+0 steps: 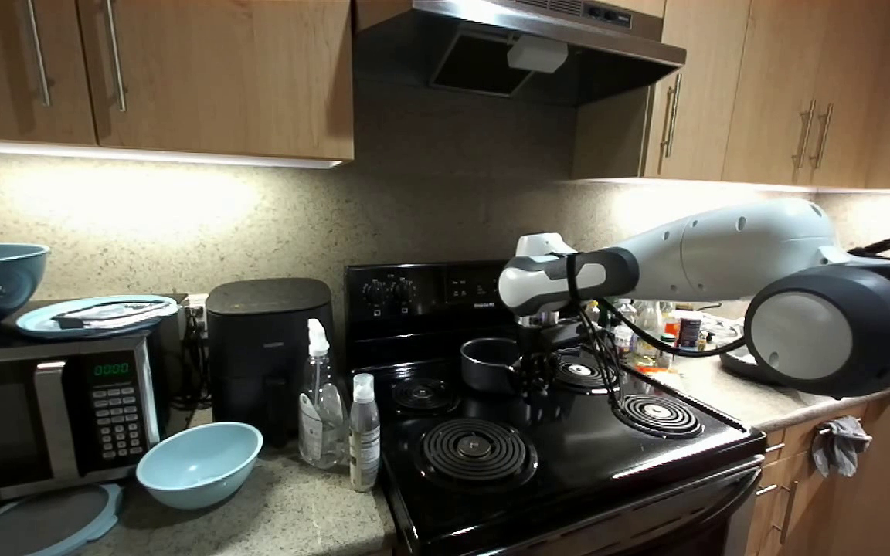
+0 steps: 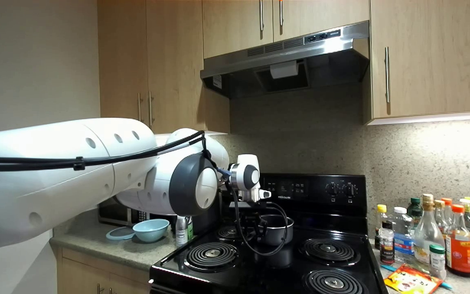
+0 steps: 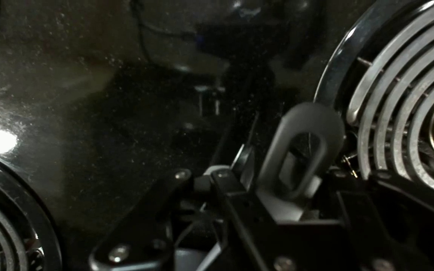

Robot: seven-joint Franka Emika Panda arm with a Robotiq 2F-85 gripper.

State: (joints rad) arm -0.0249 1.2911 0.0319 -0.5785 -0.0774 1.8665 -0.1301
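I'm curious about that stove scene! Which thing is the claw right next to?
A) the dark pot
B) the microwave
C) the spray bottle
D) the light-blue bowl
A: in both exterior views the claw is down at the side of the dark pot, and the wrist view shows a looped handle right at it.

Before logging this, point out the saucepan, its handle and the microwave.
Saucepan (image 2: 275, 235), in an exterior view: outer wall.
Saucepan handle (image 3: 317, 117), wrist view: looped end.
Microwave (image 1: 56, 421), in an exterior view: door handle.
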